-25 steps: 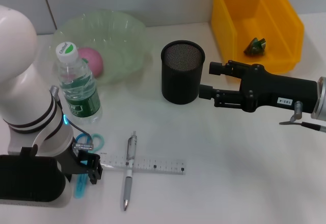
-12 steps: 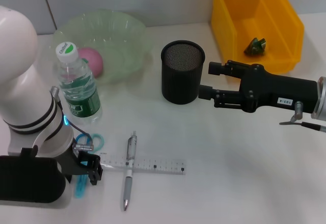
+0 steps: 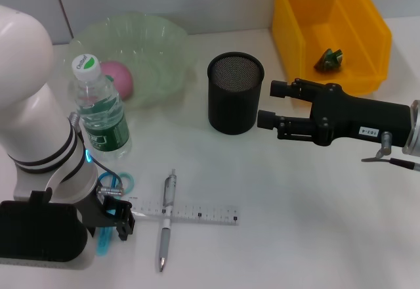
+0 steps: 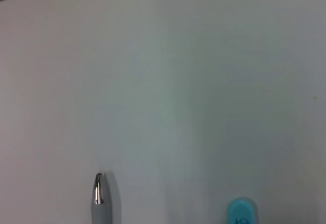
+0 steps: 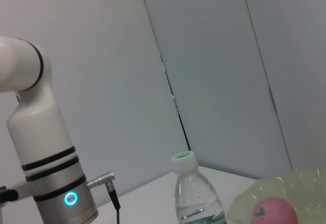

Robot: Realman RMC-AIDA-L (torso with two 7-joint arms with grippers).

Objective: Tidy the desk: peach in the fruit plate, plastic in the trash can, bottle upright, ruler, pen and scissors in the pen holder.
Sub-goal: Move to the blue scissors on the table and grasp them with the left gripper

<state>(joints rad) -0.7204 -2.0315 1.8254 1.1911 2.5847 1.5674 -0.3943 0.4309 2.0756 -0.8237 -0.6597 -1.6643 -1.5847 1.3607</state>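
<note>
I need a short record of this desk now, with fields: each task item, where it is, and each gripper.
peach: in fruit plate
plastic: in yellow trash can
bottle: upright
pen holder: nothing seen inside
pen: lies across ruler
scissors: on desk, partly under left arm
left gripper: low, over scissors
right gripper: open, beside pen holder

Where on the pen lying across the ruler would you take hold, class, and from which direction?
Grip the pen at its grey barrel below the ruler, coming straight down from above. It lies flat on the table, so only its two long sides are free for the tool's fingers.
</note>
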